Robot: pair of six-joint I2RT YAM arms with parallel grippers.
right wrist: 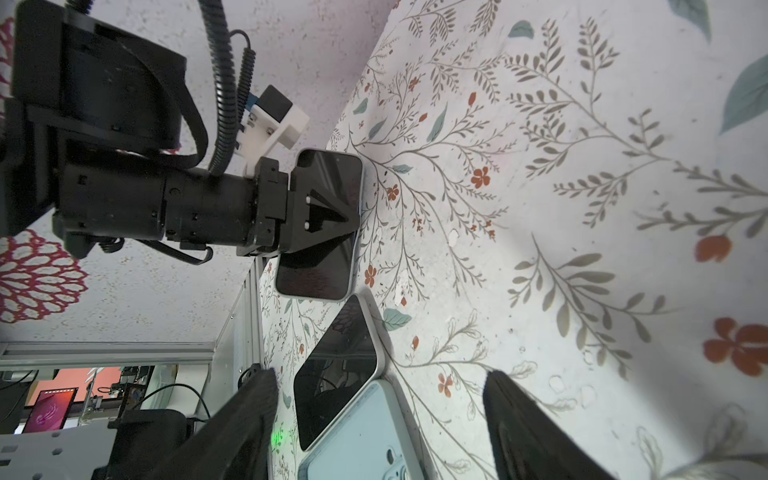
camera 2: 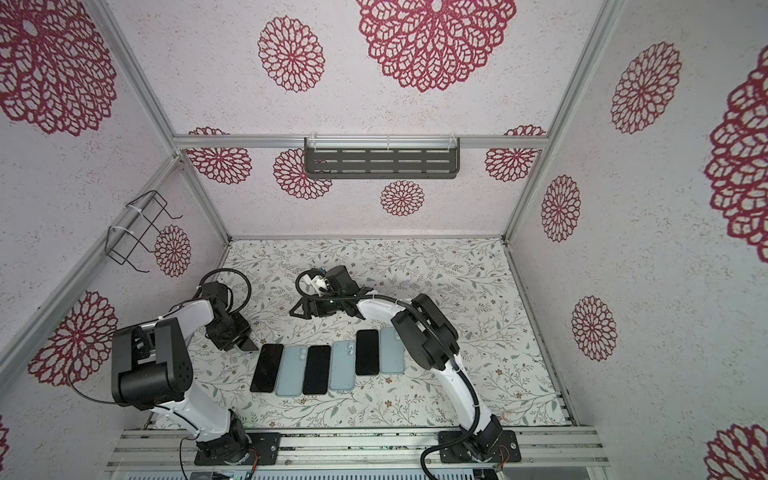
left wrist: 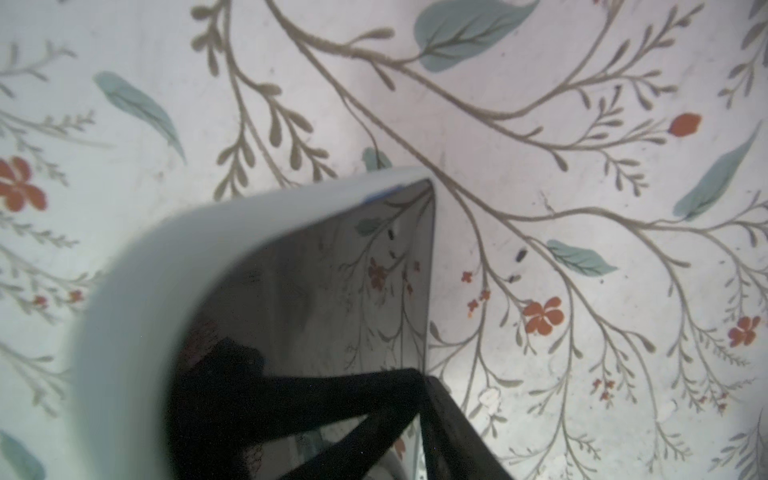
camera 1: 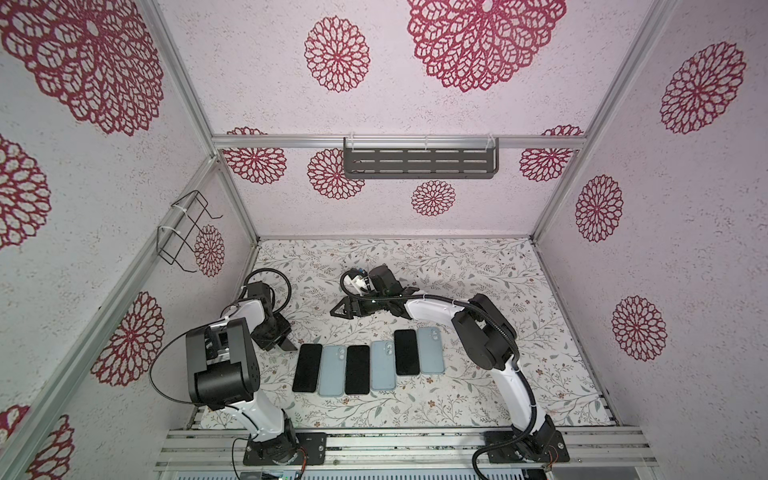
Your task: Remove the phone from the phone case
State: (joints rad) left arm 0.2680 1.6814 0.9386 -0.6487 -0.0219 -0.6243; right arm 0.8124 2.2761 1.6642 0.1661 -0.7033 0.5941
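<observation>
Step in hand, est.: cased unit being secured by L arm, extraction not yet begun. The phone (right wrist: pixel 320 270) was seen fully seated in its pale-blue case (left wrist: pixel 124 311), w/ the rim wrapped round every visible screen edge.

The left gripper (right wrist: pixel 353 220) was set astride the unit, jaws about half open and still closing. One finger was laid on the glass, where finger & its reflection met in the L wrist view. The other finger was hidden behind the case back. It was judged closing on the phone through the case, but far-side contact couldn't be confirmed.

The unit was on edge, screen roughly square to the table (camera 1: pixel 457 270), floral print mirrored in the glass. Whether its lower edge was rested on the table or hung clear couldn't be told. In both top views it was hidden under the L wrist, just beside the left end of the row of dark phones (camera 1: pixel 307 368) & blue cases (camera 1: pixel 332 370).

The right gripper (right wrist: pixel 382 415) was seen wide & empty, behind the row, pointed toward the unit & well apart from it.

Next move, est.: R needs to be brought across to a case corner and narrowed to pinch the lip only. The lip is then to be peeled back while the glass is pinned by L. The L grip was placed mid-screen, so the corners were left free.
</observation>
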